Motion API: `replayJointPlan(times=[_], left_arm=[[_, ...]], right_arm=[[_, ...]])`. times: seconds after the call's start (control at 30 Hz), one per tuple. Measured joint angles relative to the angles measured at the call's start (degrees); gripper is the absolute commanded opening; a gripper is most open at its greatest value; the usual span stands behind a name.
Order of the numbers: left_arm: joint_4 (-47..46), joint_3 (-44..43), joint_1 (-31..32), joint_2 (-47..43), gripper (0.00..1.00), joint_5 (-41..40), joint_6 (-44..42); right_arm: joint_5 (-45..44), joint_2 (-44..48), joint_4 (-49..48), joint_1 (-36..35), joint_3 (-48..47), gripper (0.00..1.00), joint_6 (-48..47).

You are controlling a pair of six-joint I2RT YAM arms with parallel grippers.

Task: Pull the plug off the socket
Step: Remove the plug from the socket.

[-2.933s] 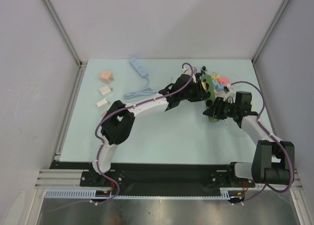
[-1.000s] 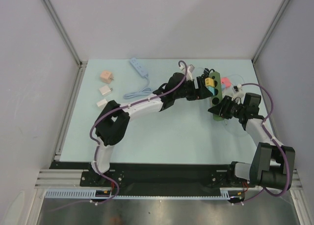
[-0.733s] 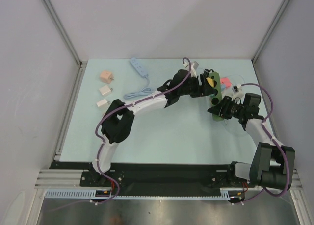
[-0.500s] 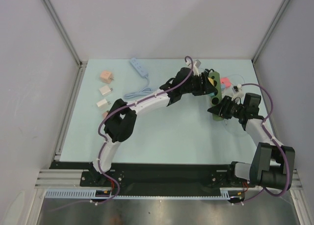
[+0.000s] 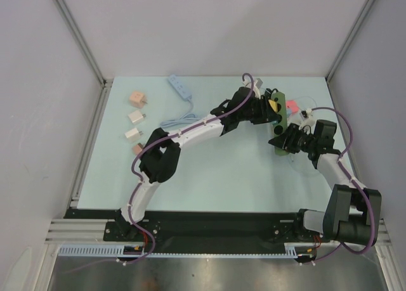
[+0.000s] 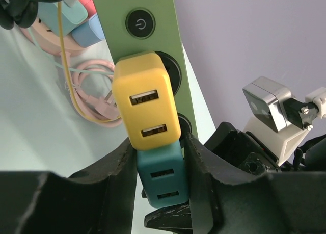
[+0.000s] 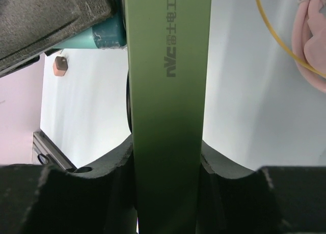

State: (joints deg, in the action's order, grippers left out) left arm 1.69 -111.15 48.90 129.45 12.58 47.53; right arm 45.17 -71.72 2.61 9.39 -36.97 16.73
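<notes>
From the top, the green power strip (image 5: 280,123) is over the far right of the surface (image 5: 209,170), with the right gripper (image 5: 283,141) at its near end and the left gripper (image 5: 269,111) alongside. Left wrist: jaws pinch the teal plug (image 6: 164,179), just under the yellow plug (image 6: 146,107). It's hard, slick plastic and probably seated tight, so I'd squeeze the flat sides and pull straight out. Right wrist: jaws clamp the strip's front and back.
</notes>
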Motion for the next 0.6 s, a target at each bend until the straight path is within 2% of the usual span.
replayJointPlan(times=[0.23,0.37,0.5,0.6], left_arm=[[2.4,-0.1,0.9,-0.1,0.0,-5.4,-1.0],[6.4,-0.7,2.7,-0.9,0.0,-13.4,-3.1],[8.4,-0.9,3.4,-1.8,0.0,-16.0,-4.7],[5.4,3.8,3.0,-4.3,0.0,-15.2,-5.2]], right_arm=[[-6.4,0.1,0.6,-1.7,0.0,0.0,-1.1],[-11.5,1.1,2.8,-4.0,0.0,0.0,-2.2],[-12.1,1.6,3.1,-4.8,0.0,0.0,-2.6],[-11.0,1.6,3.1,-5.2,-0.1,0.0,-3.0]])
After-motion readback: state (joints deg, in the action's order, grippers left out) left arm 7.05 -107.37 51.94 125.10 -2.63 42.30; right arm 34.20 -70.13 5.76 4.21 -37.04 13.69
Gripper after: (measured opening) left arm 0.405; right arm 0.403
